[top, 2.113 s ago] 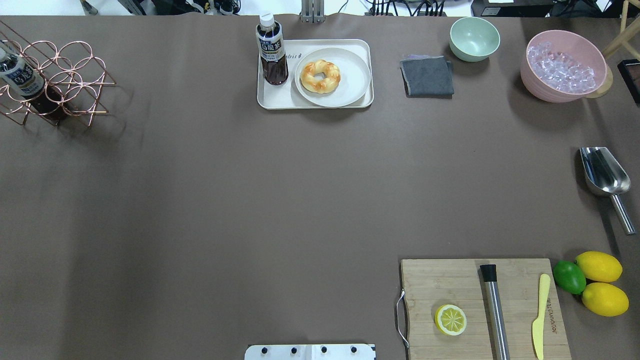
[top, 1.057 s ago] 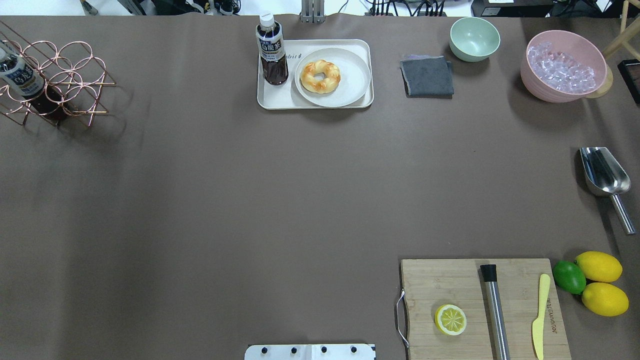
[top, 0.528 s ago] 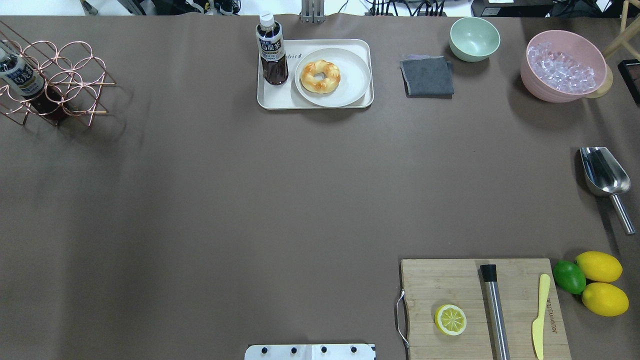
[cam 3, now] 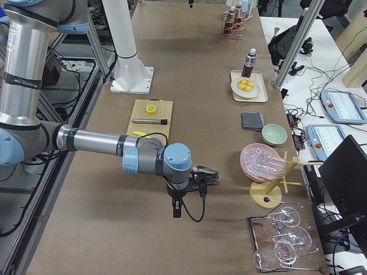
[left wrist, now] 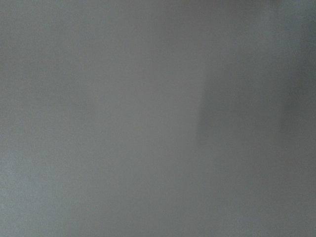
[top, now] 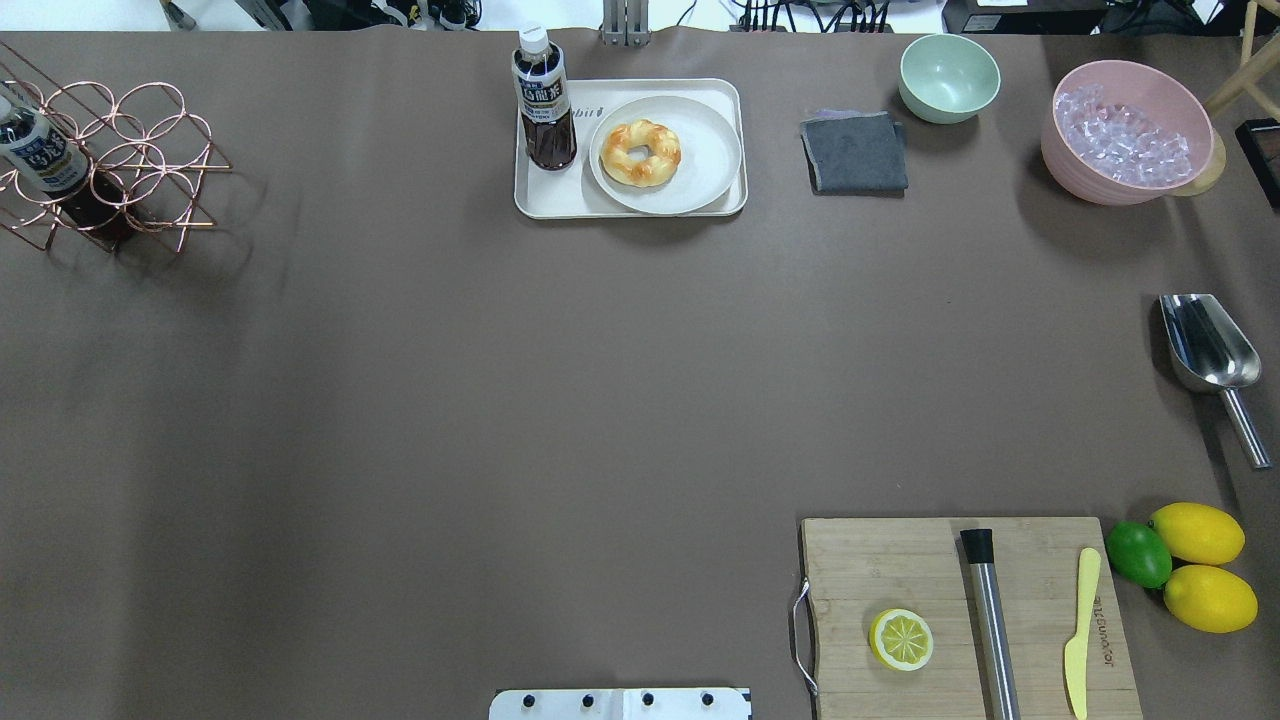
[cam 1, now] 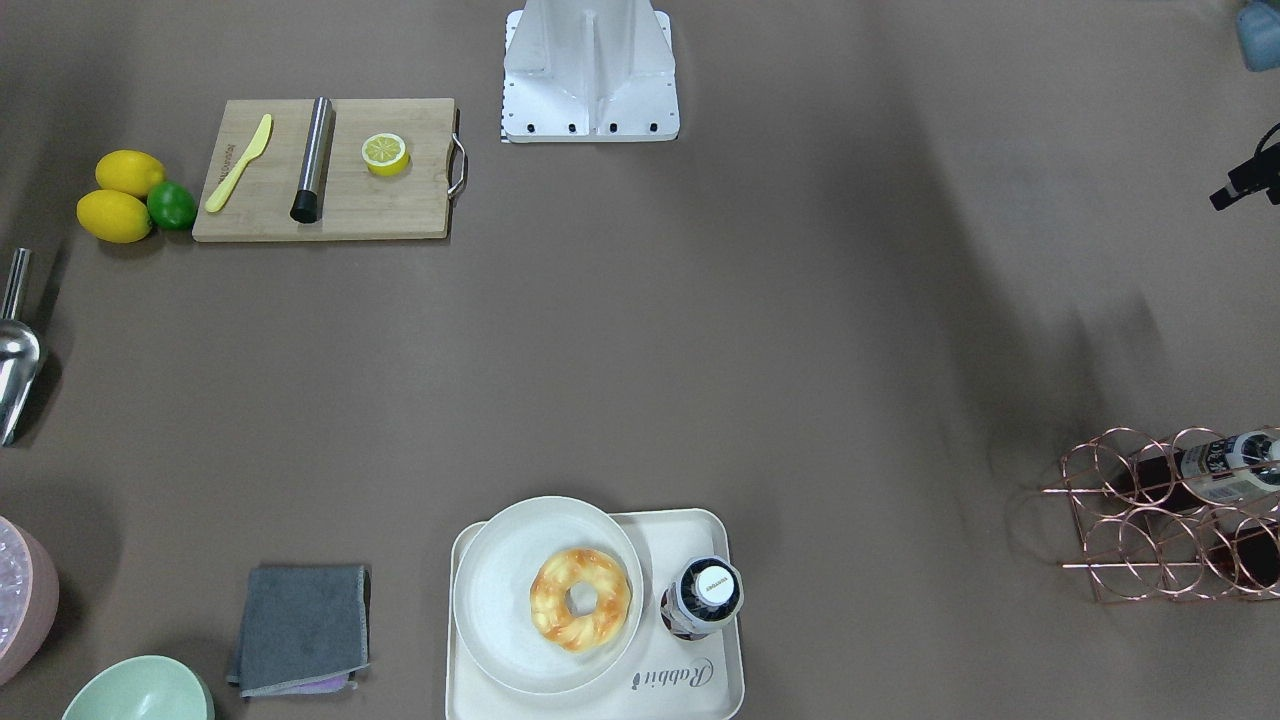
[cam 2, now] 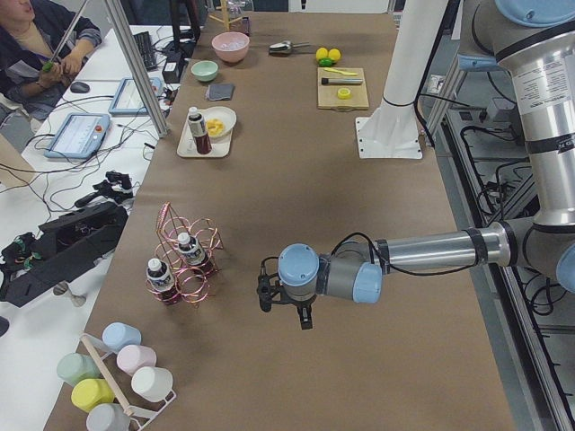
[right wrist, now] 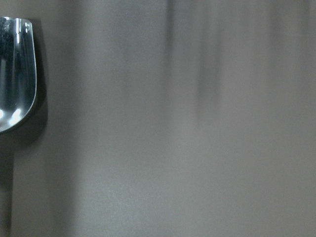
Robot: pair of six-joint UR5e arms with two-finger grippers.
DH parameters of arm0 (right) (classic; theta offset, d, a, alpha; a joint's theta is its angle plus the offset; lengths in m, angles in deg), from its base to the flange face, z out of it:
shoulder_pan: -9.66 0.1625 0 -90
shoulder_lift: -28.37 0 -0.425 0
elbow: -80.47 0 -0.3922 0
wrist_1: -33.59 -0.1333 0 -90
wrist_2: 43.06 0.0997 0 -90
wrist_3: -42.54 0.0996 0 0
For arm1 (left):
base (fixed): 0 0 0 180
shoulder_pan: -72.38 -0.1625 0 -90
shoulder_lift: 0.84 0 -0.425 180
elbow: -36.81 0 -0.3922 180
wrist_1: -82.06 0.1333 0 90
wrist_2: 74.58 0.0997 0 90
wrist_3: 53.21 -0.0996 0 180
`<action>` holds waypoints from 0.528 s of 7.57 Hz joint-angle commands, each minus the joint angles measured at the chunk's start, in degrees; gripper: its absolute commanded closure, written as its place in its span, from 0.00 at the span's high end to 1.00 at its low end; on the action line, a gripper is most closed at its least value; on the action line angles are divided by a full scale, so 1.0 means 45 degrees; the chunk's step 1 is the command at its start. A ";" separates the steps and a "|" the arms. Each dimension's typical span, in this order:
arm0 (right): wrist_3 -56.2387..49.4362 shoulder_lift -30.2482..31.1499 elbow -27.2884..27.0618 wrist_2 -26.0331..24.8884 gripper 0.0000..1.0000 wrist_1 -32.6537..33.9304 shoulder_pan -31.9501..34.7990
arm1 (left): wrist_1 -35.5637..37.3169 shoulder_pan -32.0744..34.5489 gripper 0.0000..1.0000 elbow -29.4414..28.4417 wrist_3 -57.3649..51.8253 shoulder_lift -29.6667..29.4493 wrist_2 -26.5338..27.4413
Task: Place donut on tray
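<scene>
The donut (top: pixel 641 152) lies on a round off-white plate (top: pixel 705 165) that sits on the cream tray (top: pixel 556 197) at the table's far middle. It also shows in the front view (cam 1: pixel 580 598), with the tray's rim (cam 1: pixel 700 692) bearing "Rabbit" lettering. My left gripper (cam 2: pixel 263 294) hovers far off beyond the table's left end, near the copper rack; it is open. My right gripper (cam 3: pixel 211 175) hovers at the table's right end, near the scoop; it is open too. Both are outside the overhead view.
A dark tea bottle (top: pixel 543 100) stands on the tray beside the plate. A grey cloth (top: pixel 855 152), green bowl (top: pixel 948 77) and pink ice bowl (top: pixel 1128 135) lie to the right. A cutting board (top: pixel 900 570) holds a halved lemon. A copper rack (top: pixel 110 160) and a metal scoop (top: pixel 1205 345) stand at the ends.
</scene>
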 commanded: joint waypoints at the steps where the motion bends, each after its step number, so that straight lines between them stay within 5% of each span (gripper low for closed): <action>1: 0.0018 -0.0001 0.0010 0.0005 1.00 0.0000 -0.0019 | -0.0020 -0.0011 0.98 0.0000 -0.0009 -0.0002 0.0006; 4: 0.0018 0.0019 0.0029 0.0083 1.00 0.0000 0.0000 | -0.0020 -0.0011 0.98 0.0000 -0.0009 -0.0002 0.0006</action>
